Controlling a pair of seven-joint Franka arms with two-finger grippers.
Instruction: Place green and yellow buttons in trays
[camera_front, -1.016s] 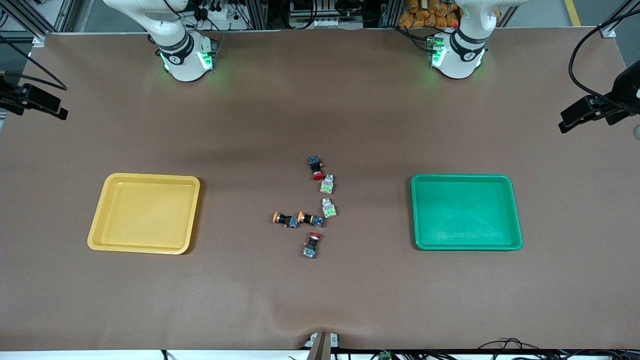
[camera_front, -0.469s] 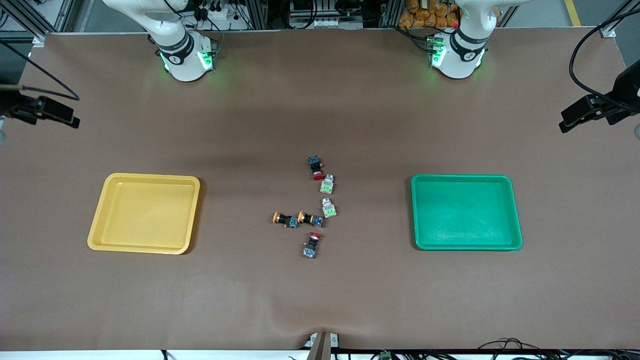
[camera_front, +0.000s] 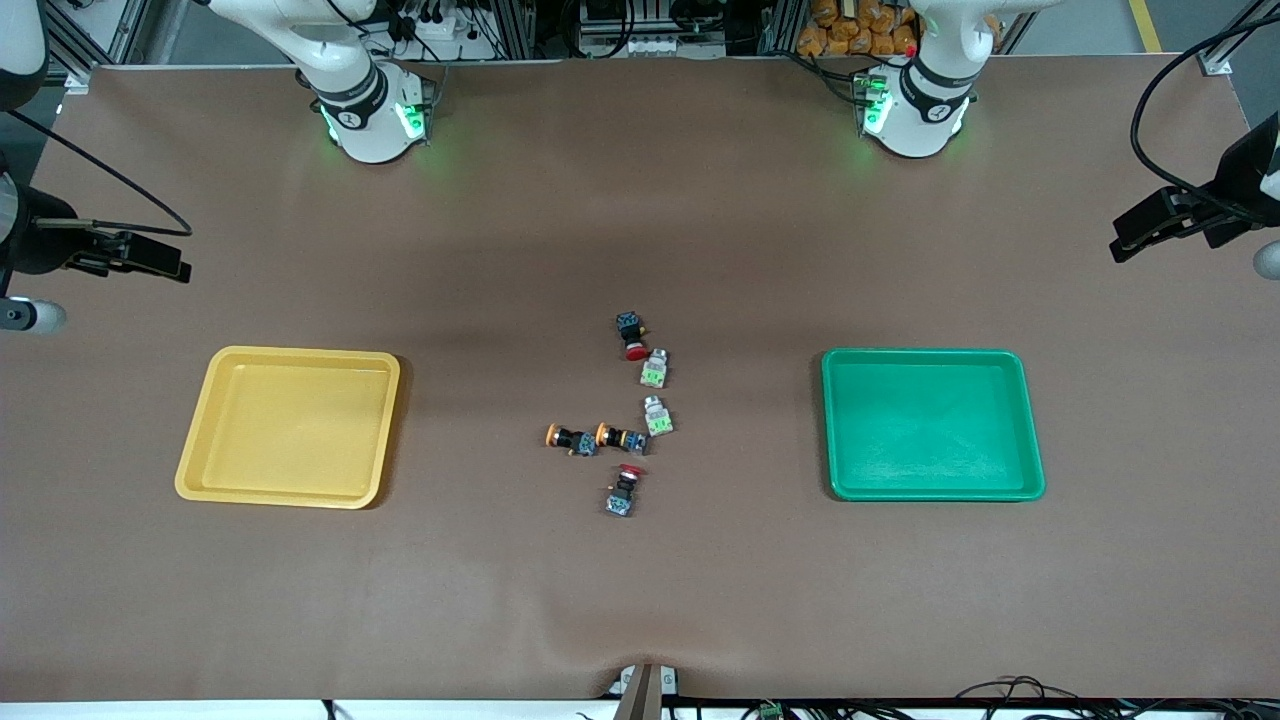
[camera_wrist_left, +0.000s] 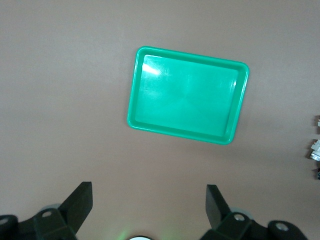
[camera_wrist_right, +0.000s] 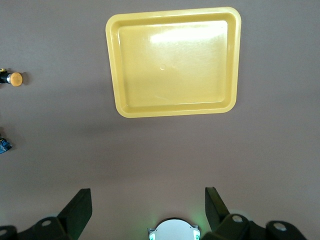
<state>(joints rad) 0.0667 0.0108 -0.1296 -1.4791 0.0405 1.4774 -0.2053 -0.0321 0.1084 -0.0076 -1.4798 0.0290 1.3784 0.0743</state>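
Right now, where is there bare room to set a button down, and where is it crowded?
Both the yellow tray and green tray hold nothing. Bare tabletop lies between each tray and the button cluster at mid-table, where six switches sit close together. Both hands are open, high above the trays.

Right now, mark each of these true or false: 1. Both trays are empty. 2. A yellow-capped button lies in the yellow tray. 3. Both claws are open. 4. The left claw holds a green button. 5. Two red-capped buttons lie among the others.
1. True: the yellow tray and green tray hold nothing.
2. False: both yellow-capped buttons lie on the table between the trays.
3. True: the left claw and right claw are open.
4. False: it is empty; both green buttons lie on the table.
5. True: red-capped buttons.
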